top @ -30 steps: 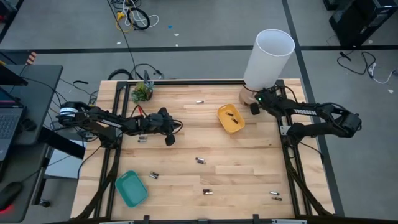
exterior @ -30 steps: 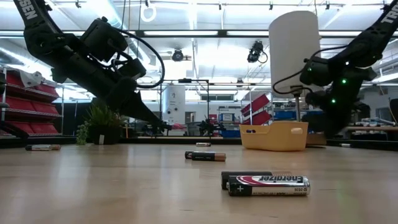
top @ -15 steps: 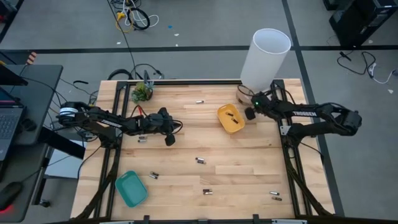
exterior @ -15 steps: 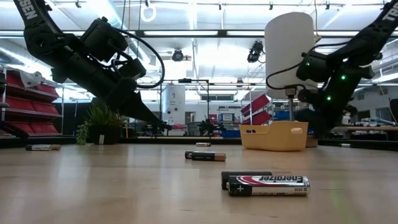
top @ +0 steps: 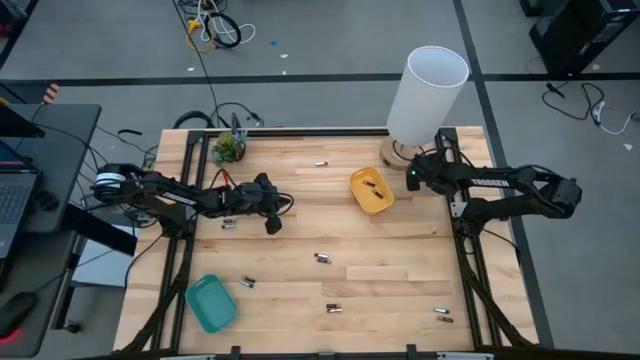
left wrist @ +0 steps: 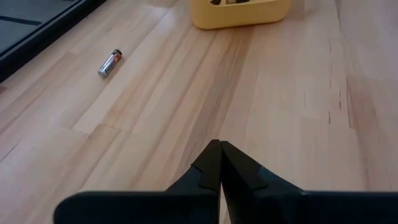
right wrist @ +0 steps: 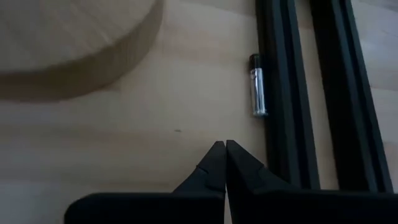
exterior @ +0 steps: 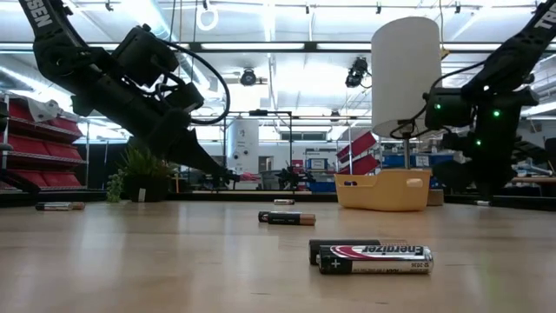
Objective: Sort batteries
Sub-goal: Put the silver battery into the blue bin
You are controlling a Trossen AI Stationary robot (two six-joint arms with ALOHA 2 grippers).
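Batteries (top: pixel 321 258) mostly loose across bench (top: pixel 300 230); few in yellow tray (top: pixel 371 191) nr far right corner.
R gripper (right wrist: pixel 222 148) by far right edge, jaws pressed together, empty, prob. lining up on stray battery (right wrist: pixel 258 93) w/ rail; L gripper (left wrist: pixel 219 147) mid-left, jaws together, idle.

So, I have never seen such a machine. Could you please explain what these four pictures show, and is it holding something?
It is a robot with two dark arms at a wooden table. One picture looks down from above, one looks level across the table, and two come from cameras on the wrists. The left gripper and the right gripper are both shut and hold nothing. Small batteries lie scattered on the wood. A yellow tray already holds some, and a teal tray sits near the front left corner. A white lamp and a small plant stand at the back.
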